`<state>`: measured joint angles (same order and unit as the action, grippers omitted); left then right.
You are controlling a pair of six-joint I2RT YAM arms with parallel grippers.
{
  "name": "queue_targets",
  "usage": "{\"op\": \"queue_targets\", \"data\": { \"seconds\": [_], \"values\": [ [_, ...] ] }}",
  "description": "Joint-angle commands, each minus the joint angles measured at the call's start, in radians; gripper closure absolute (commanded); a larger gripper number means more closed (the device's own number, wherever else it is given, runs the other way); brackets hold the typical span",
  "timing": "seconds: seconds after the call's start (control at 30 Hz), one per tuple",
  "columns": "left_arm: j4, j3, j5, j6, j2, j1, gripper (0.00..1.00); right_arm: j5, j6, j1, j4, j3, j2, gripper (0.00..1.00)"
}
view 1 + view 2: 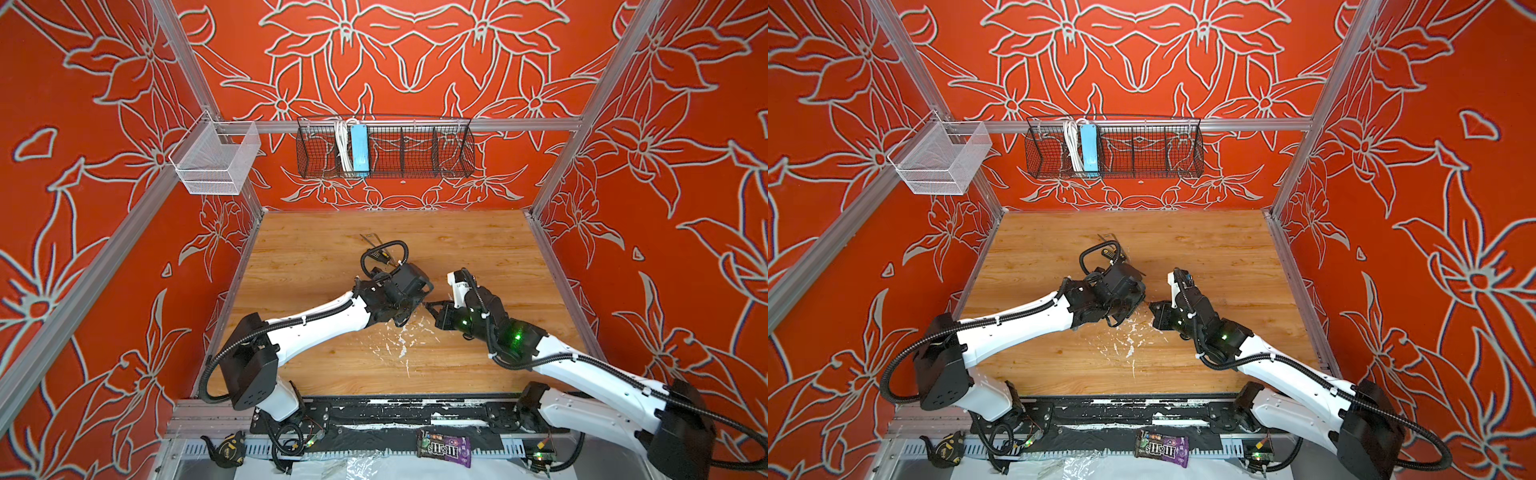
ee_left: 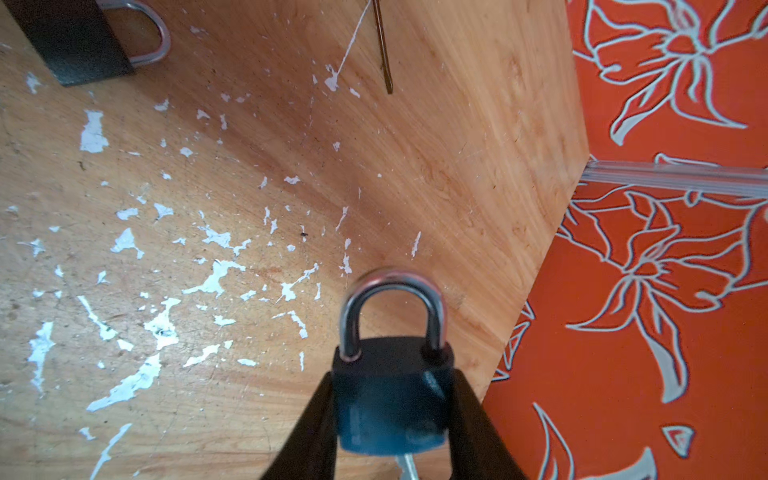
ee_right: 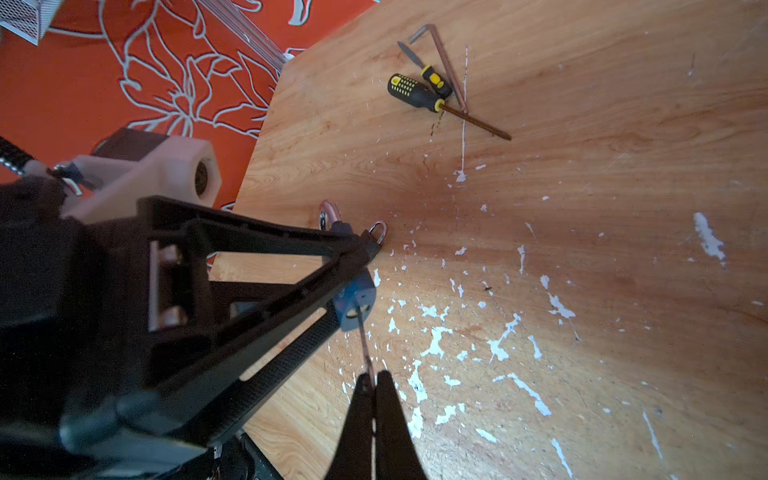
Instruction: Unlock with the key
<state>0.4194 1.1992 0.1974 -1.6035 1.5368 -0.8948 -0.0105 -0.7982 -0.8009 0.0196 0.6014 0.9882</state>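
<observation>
Between the two arms, over the middle of the worktop (image 3: 582,249), the blue padlock (image 2: 390,399) is clamped across its body by the left jaws. They stand part open, as wide as the body. The shackle (image 2: 392,303) points away from that wrist and looks closed. The right jaws are fully closed, pinching the rear end of the key (image 3: 365,345); its head is hidden between the tips.

Relation that matters: the key shaft runs straight from the right jaws' tips to the keyhole (image 3: 360,309) on the padlock's underside, the face opposite the shackle. The blade tip is at or in the slot; I can't tell how deep. The key's long axis roughly lines up with the padlock's, but the right jaws come in at an angle to the left ones, from the keyhole side.

The right arm has the key; the left only holds. Likely next step: seat the blade fully, then twist about the shaft. Risk: the thin key slips in the pinch, or the body turns in the left jaws.
</observation>
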Motion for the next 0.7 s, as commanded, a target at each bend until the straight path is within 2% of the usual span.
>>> {"op": "queue_targets", "data": {
  "seconds": [0.0,0.2,0.33,0.4,0.47,0.53,0.67],
  "values": [
    [-0.051,0.0,0.036,-0.063,-0.06,-0.004,1.0,0.156,0.002,-0.014,-0.035,-0.015,-0.006,1.0],
    [-0.151,-0.021,0.022,-0.105,-0.059,-0.005,1.0,0.11,0.024,-0.055,-0.215,-0.013,0.07,1.0],
    [-0.13,0.011,-0.007,-0.075,-0.048,-0.007,1.0,0.051,0.037,-0.059,-0.231,0.034,0.112,1.0],
    [-0.135,0.006,-0.007,-0.053,-0.054,-0.009,1.0,0.038,0.01,-0.044,-0.258,0.027,0.098,1.0],
    [-0.137,-0.006,-0.003,-0.031,-0.061,-0.013,1.0,-0.03,-0.028,-0.005,-0.311,0.011,0.082,1.0],
    [-0.129,-0.009,0.002,0.004,-0.067,-0.014,1.0,-0.077,-0.034,0.025,-0.284,0.029,0.062,1.0],
    [-0.1,-0.019,0.008,0.03,-0.076,-0.015,1.0,-0.061,0.054,0.029,-0.177,0.06,0.031,1.0]
  ]
}}
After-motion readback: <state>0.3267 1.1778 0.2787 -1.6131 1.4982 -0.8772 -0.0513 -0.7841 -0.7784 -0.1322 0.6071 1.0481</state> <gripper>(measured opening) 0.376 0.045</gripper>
